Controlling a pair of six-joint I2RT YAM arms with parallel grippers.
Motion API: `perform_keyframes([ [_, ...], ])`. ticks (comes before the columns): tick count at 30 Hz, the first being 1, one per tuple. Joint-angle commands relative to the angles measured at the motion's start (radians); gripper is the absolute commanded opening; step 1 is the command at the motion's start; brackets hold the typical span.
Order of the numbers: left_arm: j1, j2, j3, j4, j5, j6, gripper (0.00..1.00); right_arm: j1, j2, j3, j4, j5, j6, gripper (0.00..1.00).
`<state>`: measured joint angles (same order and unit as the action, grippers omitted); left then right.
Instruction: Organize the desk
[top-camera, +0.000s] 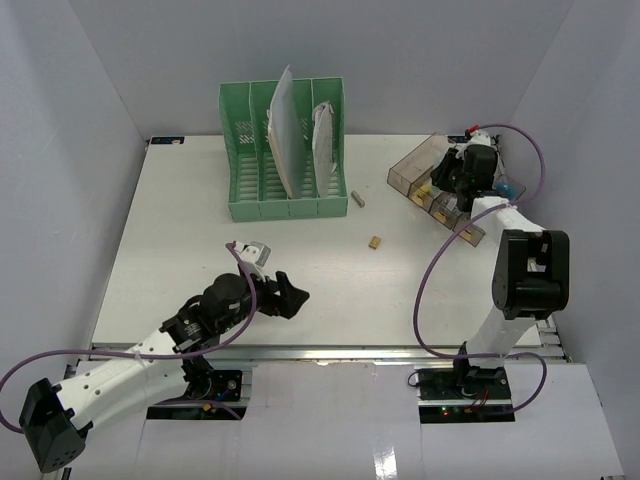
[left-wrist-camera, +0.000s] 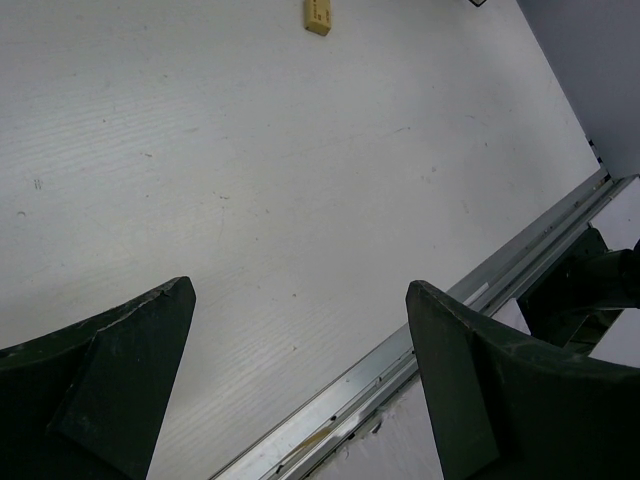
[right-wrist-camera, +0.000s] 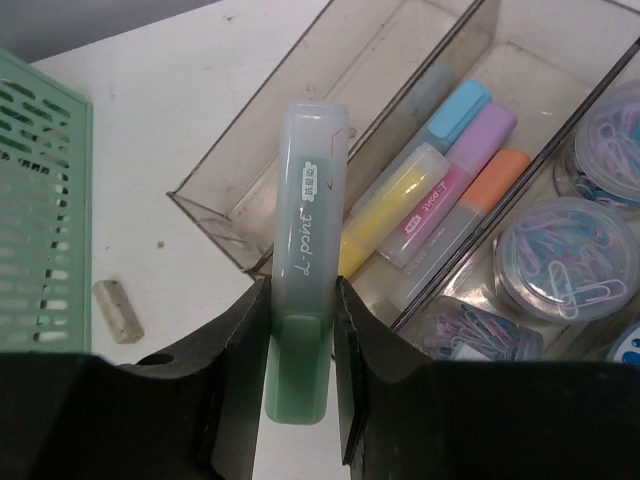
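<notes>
The right gripper (right-wrist-camera: 300, 300) is clenched on a pale green highlighter (right-wrist-camera: 305, 190). The highlighter's far end is at the wall of the clear brown compartment tray (right-wrist-camera: 205, 205), which sits at the far right of the white desk (top-camera: 200, 250). In the tray, yellow (right-wrist-camera: 385, 205), purple (right-wrist-camera: 455, 165) and orange (right-wrist-camera: 470, 215) highlighters lie beside tubs of paper clips (right-wrist-camera: 555, 255). The left gripper (left-wrist-camera: 300, 290) hangs low over bare desk near the front rail (left-wrist-camera: 480, 290), its jaws released and spread wide. A green file rack (top-camera: 245, 150) stands at the back of the desk.

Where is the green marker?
In the right wrist view, the right pincer holds the green marker at the edge of the tray, left of the yellow marker.
</notes>
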<state>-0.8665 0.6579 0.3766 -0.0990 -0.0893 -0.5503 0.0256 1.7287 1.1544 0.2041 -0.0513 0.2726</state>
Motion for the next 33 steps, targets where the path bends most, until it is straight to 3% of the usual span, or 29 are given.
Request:
perform_keyframes([
  [1,0.003,-0.004,-0.019,0.011,0.001,-0.012,0.98,-0.012,0.092,0.080,0.164,0.009,0.120,0.08],
  [12,0.003,0.039,-0.004,0.007,-0.010,-0.011,0.98,-0.078,0.247,0.151,0.192,-0.008,0.182,0.24],
  [14,0.004,0.049,0.001,0.010,-0.007,-0.011,0.98,-0.091,0.252,0.151,0.205,-0.029,0.185,0.37],
  [17,0.004,0.067,0.009,0.014,-0.001,-0.009,0.98,-0.097,0.248,0.157,0.203,-0.069,0.124,0.68],
  [21,0.003,0.067,0.021,0.016,0.005,-0.004,0.98,-0.106,0.197,0.114,0.221,-0.159,0.038,0.98],
  [22,0.003,0.066,0.021,0.016,0.005,-0.004,0.98,-0.107,0.191,0.109,0.227,-0.186,0.017,0.90],
  [28,0.003,0.040,0.015,0.016,0.011,-0.003,0.98,-0.096,0.023,-0.010,0.199,-0.434,-0.230,0.90],
  [31,0.003,0.030,0.012,0.016,0.010,-0.001,0.98,-0.043,-0.050,-0.083,0.111,-0.680,-0.605,0.90],
  [33,0.004,0.025,0.008,0.017,0.010,0.000,0.98,0.006,-0.041,-0.014,-0.184,-0.800,-0.901,0.90],
])
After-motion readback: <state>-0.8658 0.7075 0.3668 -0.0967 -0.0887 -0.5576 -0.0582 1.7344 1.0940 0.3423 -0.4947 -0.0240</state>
